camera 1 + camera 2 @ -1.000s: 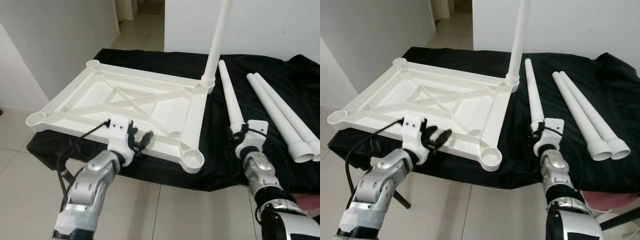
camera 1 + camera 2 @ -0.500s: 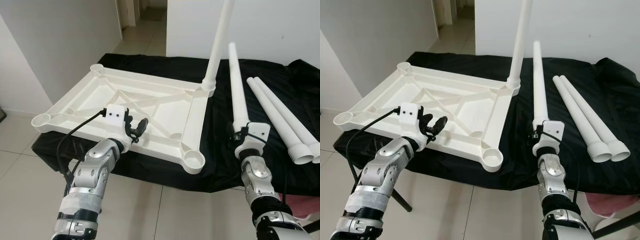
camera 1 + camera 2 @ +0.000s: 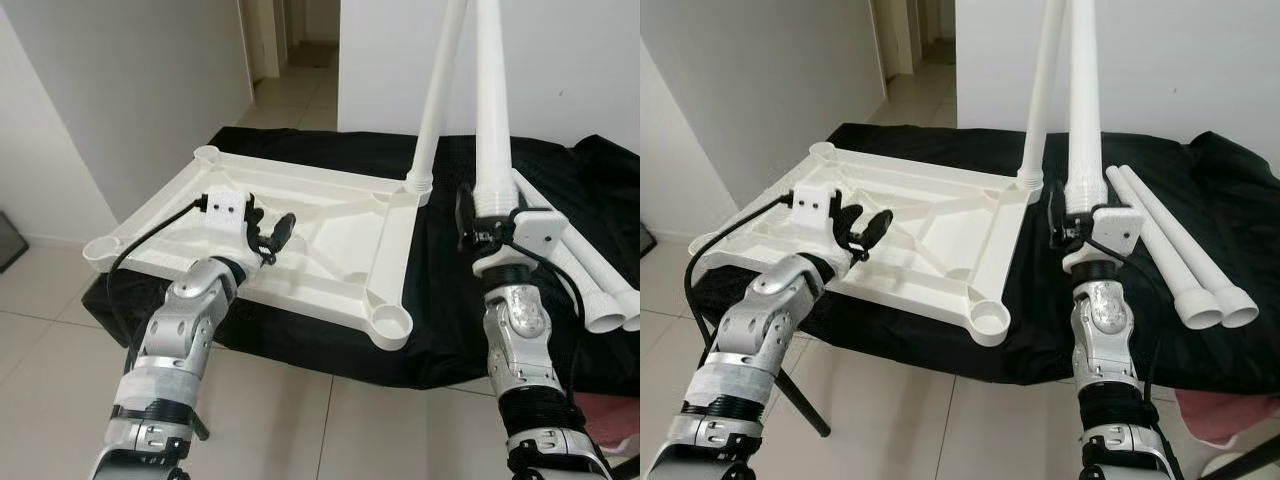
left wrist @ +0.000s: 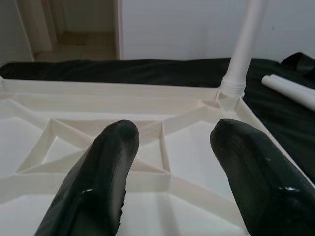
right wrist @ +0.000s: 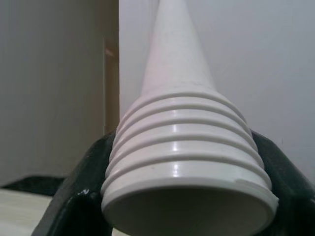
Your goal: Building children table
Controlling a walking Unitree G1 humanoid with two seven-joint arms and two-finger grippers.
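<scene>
Clamped tight around the ribbed, threaded end of a white leg (image 3: 492,110) on the right gripper (image 3: 487,222), fingers (image 5: 74,196) hugging both sides of the threads. Held nearly upright over the black cloth (image 3: 440,290), just beside the tabletop's right edge. Spread apart and gripping nothing on the left gripper (image 3: 268,238), hovering above the near-left part of the upside-down white tabletop (image 3: 330,235), fingers (image 4: 106,167) pointing across its ribbed underside. Already standing in the far right corner socket: one leg (image 3: 440,95), leaning slightly. Near right corner socket (image 3: 390,322) open. Two more legs (image 3: 1175,250) lying side by side on the cloth, off to the right, well apart from the tabletop.
</scene>
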